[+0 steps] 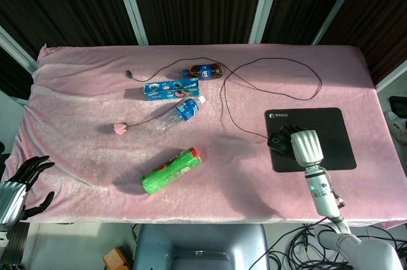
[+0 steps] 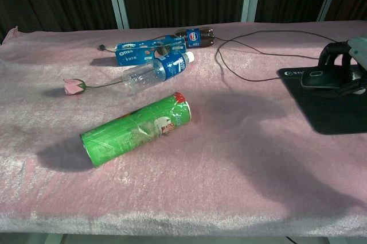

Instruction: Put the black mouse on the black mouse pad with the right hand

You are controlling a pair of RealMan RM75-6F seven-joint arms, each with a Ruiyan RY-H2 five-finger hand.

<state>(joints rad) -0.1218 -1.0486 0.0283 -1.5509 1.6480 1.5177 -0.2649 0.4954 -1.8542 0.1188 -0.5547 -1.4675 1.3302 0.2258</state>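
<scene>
Black mouse (image 2: pixel 322 78) half hidden under the right hand (image 1: pixel 304 147).

At the right edge, the silver-and-black right hand (image 2: pixel 351 63) grips the flat black computer mouse (image 2: pixel 321 77) — its fingers curl over the far side of it — above the near-left part of the black rectangular mouse pad (image 2: pixel 332 109). The mouse's thin black cable (image 2: pixel 252 54) loops back across the pink velvety tablecloth (image 2: pixel 200 169). Left of centre lies a green cylindrical snack can (image 2: pixel 137 129) on its side; behind it lie a clear plastic bottle with a blue label (image 2: pixel 155 70), a blue cookie box (image 2: pixel 140 51), a small dark cola bottle (image 2: pixel 195 36) and a pink artificial rose (image 2: pixel 73 86).
</scene>
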